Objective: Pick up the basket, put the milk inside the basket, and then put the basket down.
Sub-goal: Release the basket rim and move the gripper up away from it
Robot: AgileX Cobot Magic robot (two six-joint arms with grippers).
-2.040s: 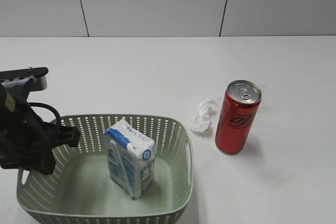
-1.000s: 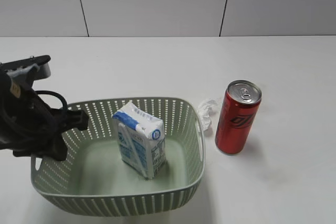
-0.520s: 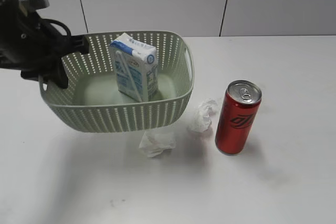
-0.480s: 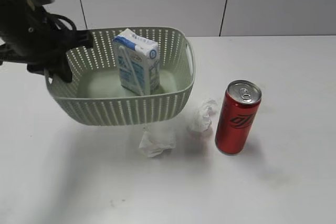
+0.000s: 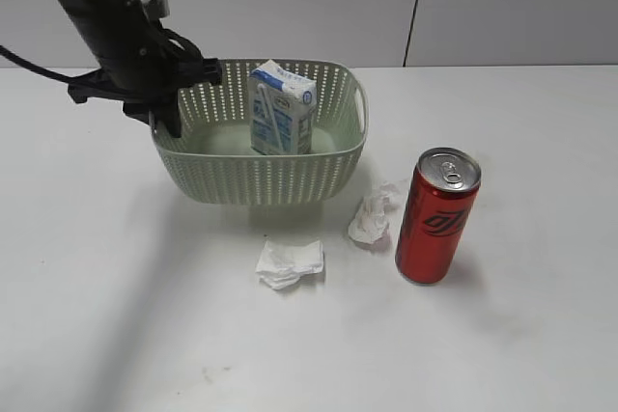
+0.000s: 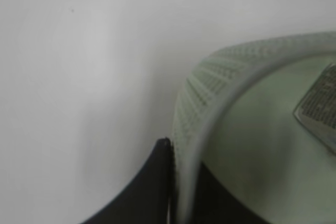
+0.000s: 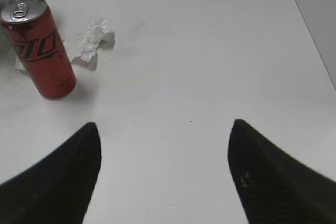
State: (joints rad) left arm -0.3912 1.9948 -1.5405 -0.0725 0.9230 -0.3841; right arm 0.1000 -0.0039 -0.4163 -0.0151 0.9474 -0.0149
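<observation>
The sage-green basket [image 5: 261, 177] is at the back left of the table, and I cannot tell whether it touches the tabletop. The white and blue milk carton [image 5: 281, 109] stands upright inside it. My left gripper [image 5: 170, 119] is shut on the basket's left rim; in the left wrist view its black fingers [image 6: 181, 182] pinch the blurred basket wall [image 6: 210, 93], with a corner of the carton [image 6: 320, 106] at the right edge. My right gripper [image 7: 163, 140] is open and empty above bare table, out of the exterior view.
A tall red soda can [image 5: 436, 215] stands right of the basket; it also shows in the right wrist view [image 7: 38, 43]. One crumpled tissue [image 5: 374, 210] lies beside the can, another [image 5: 288, 261] in front of the basket. A panelled wall runs behind the table.
My left gripper has carried the basket with the milk in it up from the front left, then to the back and right. A tissue that lay beneath it has come into view.
</observation>
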